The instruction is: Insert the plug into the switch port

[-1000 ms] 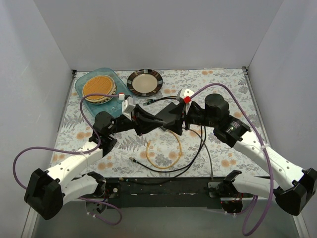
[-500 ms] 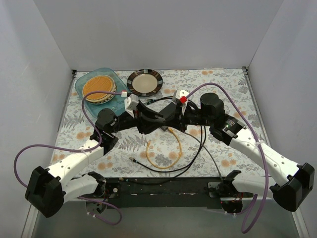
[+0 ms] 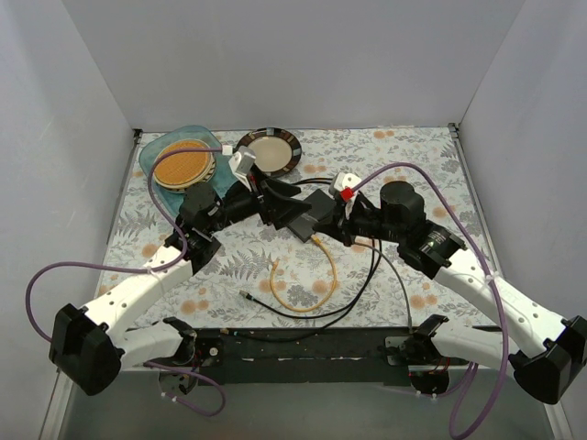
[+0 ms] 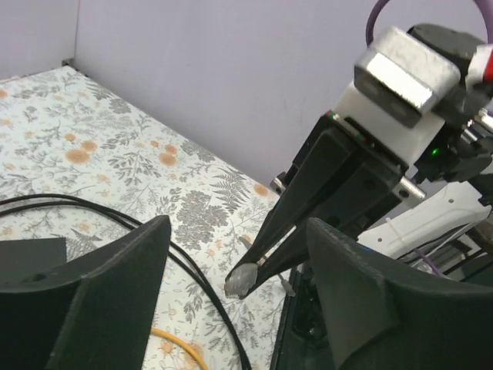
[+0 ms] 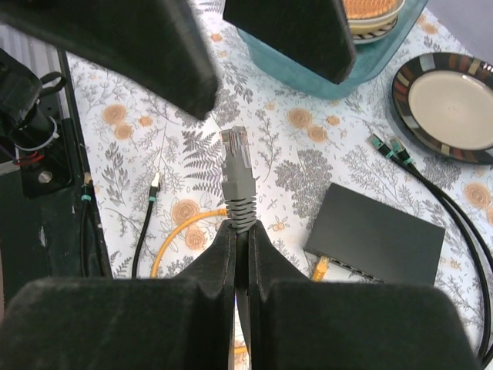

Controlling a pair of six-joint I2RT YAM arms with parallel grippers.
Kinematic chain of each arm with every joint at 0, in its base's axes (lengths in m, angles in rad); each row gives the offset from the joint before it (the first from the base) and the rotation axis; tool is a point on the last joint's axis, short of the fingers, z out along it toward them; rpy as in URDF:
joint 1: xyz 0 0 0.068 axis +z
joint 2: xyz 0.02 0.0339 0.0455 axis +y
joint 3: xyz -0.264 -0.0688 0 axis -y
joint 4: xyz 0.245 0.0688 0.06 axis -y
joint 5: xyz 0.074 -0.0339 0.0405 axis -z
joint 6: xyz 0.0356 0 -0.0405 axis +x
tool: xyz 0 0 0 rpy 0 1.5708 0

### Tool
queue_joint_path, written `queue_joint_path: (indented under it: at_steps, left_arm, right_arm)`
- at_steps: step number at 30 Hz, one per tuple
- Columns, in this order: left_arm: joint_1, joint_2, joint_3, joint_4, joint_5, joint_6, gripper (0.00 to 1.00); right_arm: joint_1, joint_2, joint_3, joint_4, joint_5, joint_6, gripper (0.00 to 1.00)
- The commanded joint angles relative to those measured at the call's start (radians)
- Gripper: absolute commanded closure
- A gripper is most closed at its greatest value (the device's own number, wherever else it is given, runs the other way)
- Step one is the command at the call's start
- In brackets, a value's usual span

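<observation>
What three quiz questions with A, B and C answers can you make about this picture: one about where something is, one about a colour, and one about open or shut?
1. Where is the grey plug?
A. on the striped plate
B. pinched in the right gripper
C. lying under the switch

2. What colour is the thin looped cable?
A. yellow-orange
B. green
C. pink

3. How is the left gripper?
A. shut on the plug
B. open, holding nothing
C. shut on a plate

Answers:
1 B, the right wrist view shows both fingers closed on the plug's grey boot.
2 A, it is plainly yellow-orange.
3 B, its fingers stand wide apart with nothing held between them.
</observation>
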Motion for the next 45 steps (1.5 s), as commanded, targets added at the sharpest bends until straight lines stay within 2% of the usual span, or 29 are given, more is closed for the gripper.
queue_joint_path:
  at_steps: [1,4,13,16,18,20,21,24,30,35,39,40,43,45]
  left_arm:
    - [-0.001,0.058,0.066,-0.068,0.051,-0.049,0.36]
    - [-0.001,0.069,0.065,-0.036,0.088,-0.068,0.44]
    - [-0.001,0.066,0.051,-0.090,0.097,-0.059,0.46]
    - [-0.001,0.069,0.046,-0.085,0.112,-0.065,0.52]
    - [-0.001,0.073,0.045,-0.087,0.114,-0.063,0.63]
    - [-0.001,0.075,0.045,-0.087,0.114,-0.066,0.67]
    - [-0.002,0.078,0.045,-0.082,0.115,-0.068,0.72]
    - [-0.004,0.089,0.051,-0.084,0.131,-0.068,0.74]
    - [-0.010,0.107,0.054,-0.081,0.154,-0.066,0.69]
    - [-0.013,0.113,0.046,-0.072,0.151,-0.063,0.94]
    - [-0.015,0.086,0.013,-0.041,0.143,-0.031,1.00]
    - [-0.015,0.078,0.005,-0.036,0.142,-0.016,1.00]
    - [-0.015,0.038,-0.035,-0.033,0.151,0.097,1.00]
    - [-0.015,-0.003,-0.062,-0.035,0.160,0.198,1.00]
  right_arm:
    - [-0.001,-0.033,-0.022,0.008,0.031,-0.009,0.99]
    - [-0.001,-0.034,-0.024,0.001,0.051,-0.007,0.99]
    - [-0.001,-0.067,-0.048,0.036,0.112,0.002,0.99]
    - [-0.001,-0.060,-0.041,0.030,0.104,0.004,0.99]
    - [-0.001,-0.060,-0.045,0.037,0.106,0.002,0.99]
    - [-0.001,-0.060,-0.045,0.039,0.107,0.005,0.99]
    - [-0.001,-0.062,-0.047,0.039,0.107,0.007,0.99]
    - [-0.001,-0.070,-0.053,0.047,0.115,0.014,0.99]
    - [-0.001,-0.076,-0.053,0.056,0.121,0.019,0.99]
    - [-0.001,-0.065,-0.048,0.050,0.103,0.021,0.99]
    - [-0.001,-0.054,-0.047,0.040,0.084,0.021,0.99]
    - [-0.001,-0.044,-0.042,0.040,0.066,0.024,0.82]
    - [-0.002,-0.016,0.005,-0.019,0.031,0.004,0.53]
    - [-0.001,-0.007,0.030,-0.048,0.023,-0.024,0.45]
